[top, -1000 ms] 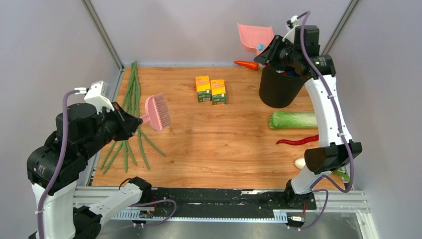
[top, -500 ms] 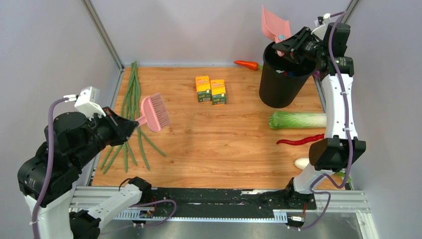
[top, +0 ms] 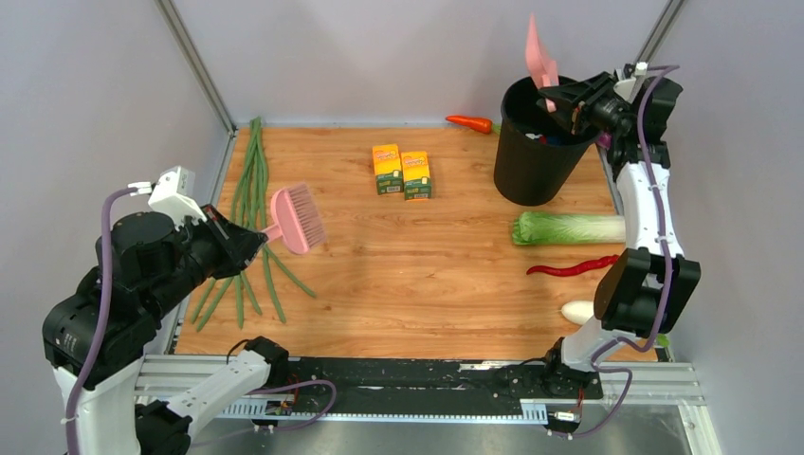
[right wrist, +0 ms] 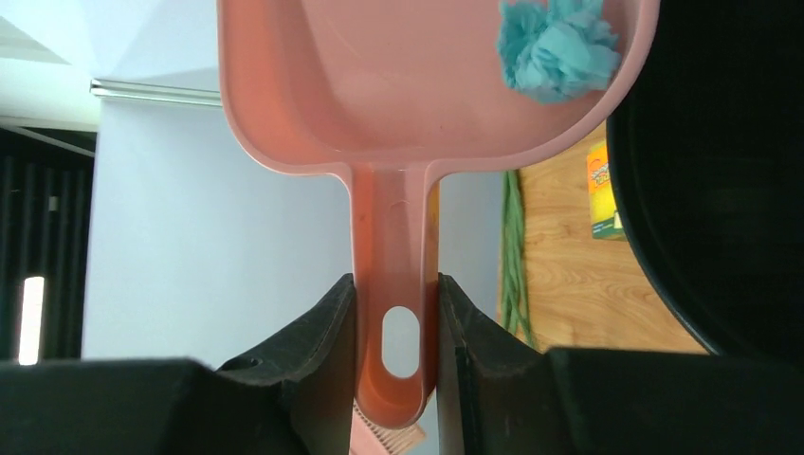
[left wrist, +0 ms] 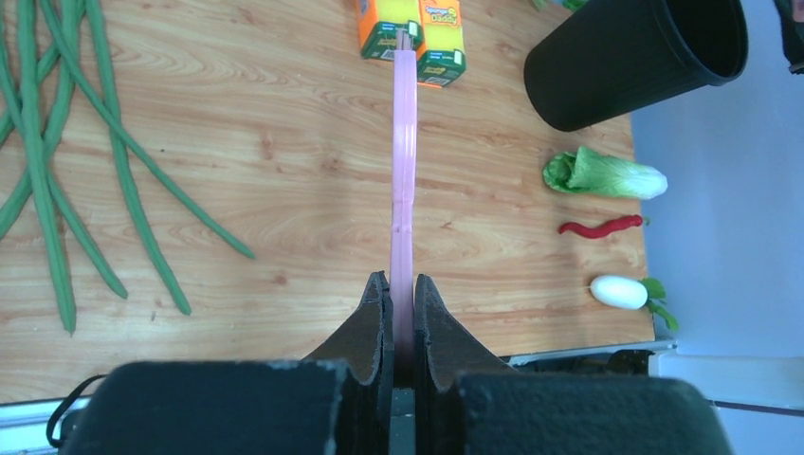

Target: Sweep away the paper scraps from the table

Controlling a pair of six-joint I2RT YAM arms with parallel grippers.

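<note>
My right gripper is shut on the handle of the pink dustpan, holding it tipped up on edge above the rim of the black bin. In the right wrist view the fingers clamp the handle and one teal paper scrap lies in the dustpan at its edge beside the bin. My left gripper is shut on a pink brush, held above the left of the table. I see no scraps on the table.
Two yellow-orange boxes stand at the back middle. Long green beans lie along the left edge. A carrot, a cabbage, a red chilli and a white radish lie on the right side.
My right gripper has swung right and tipped the dustpan from nearly flat to upright over the bin. The left arm and brush have barely moved.
</note>
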